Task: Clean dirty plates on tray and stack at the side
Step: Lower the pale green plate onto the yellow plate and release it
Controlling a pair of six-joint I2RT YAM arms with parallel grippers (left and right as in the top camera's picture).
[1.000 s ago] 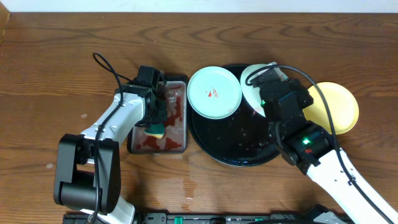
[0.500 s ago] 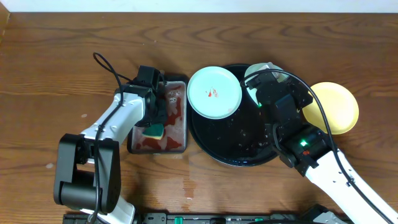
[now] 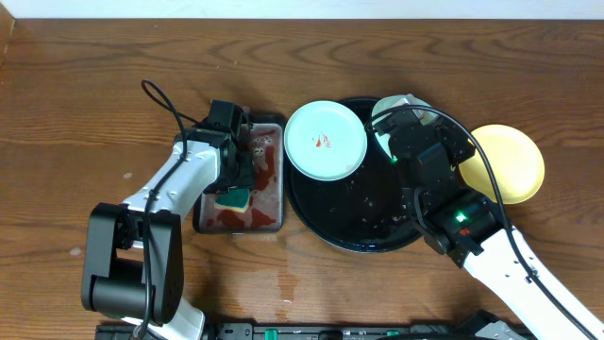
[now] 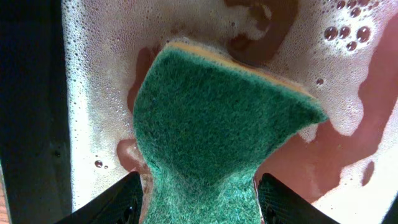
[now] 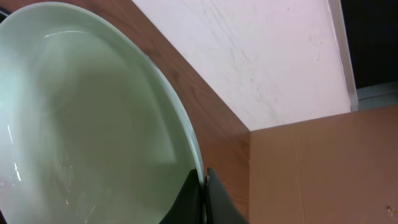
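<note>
We judge about a third done: the yellow plate (image 3: 510,165) lies on the surface right of the tray (image 3: 349,227), our right end effector (image 5: 204,186) pinches a tilted mint plate (image 5: 93,112) at the tray's upper right, the smeared mint plate (image 3: 326,140) waits at its upper left, and our left end effector (image 4: 199,202) gapes astride the sponge (image 4: 211,118).

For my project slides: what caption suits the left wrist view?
Green scouring sponge lying in sudsy, red-tinted water between parted fingers of the left end effector.

no readable text, labels, numbers
</note>
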